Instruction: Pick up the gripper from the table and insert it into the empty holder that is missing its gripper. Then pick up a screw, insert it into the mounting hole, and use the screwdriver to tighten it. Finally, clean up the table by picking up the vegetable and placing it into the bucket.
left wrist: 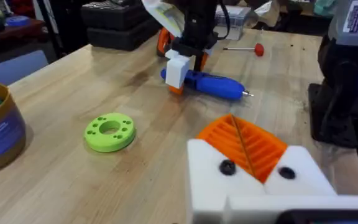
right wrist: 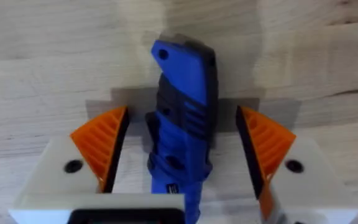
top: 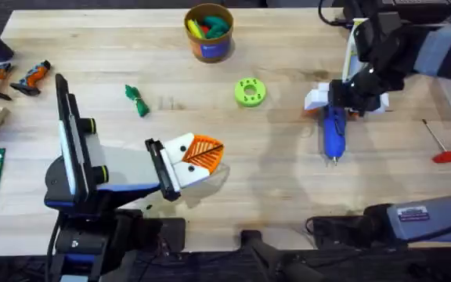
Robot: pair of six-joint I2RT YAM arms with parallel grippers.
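table [top: 210,102]: pale wood, matt, visible grain
screwdriver [right wrist: 182,118]: smooth blue plastic, slight sheen
disc [left wrist: 109,131]: matt lime plastic

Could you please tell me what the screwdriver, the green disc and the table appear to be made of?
Screwdriver: blue plastic-looking body, smooth and slightly glossy, with a metal bit. Green disc: matte lime plastic, probably printed or moulded, with holes. Table: light wood with visible plank grain.
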